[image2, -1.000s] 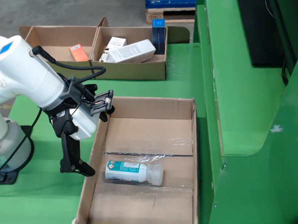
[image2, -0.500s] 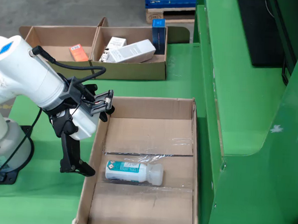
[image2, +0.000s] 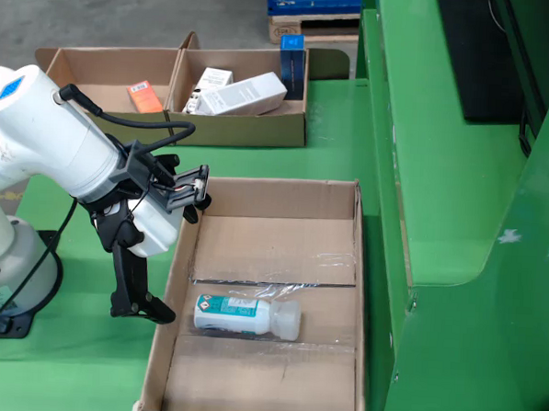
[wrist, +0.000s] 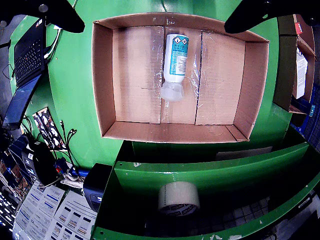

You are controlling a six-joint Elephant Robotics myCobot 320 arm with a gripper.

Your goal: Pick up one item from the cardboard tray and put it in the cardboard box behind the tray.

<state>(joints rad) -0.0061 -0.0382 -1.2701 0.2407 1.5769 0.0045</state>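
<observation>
One bottle (image2: 246, 316) lies flat in tray (image2: 348, 202), mid-floor. Gripper (wrist: 150, 12) hangs at tray's 9 o'clock edge in fixed view, fingers spread wide, empty. Risk: round bottle rolls off pads; loose tape snags fingertip.

Cardboard tray (wrist: 104, 85), just beside the end effector (image2: 141, 295): matt brown corrugated card, floor seams covered with glossy clear tape.
Bottle (wrist: 175, 60), lying in the tray near the end effector: smooth white plastic, glossy teal-and-white label, translucent cap.
End effector: matt black plastic fingers; arm shell (image2: 39, 138) above it glossy white plastic.
Worktop (image2: 82, 361) under the end effector: smooth green painted surface, slightly scuffed.
Cardboard box (image2: 246, 130), well beyond the end effector: matt brown card, holding printed paperboard cartons.
</observation>
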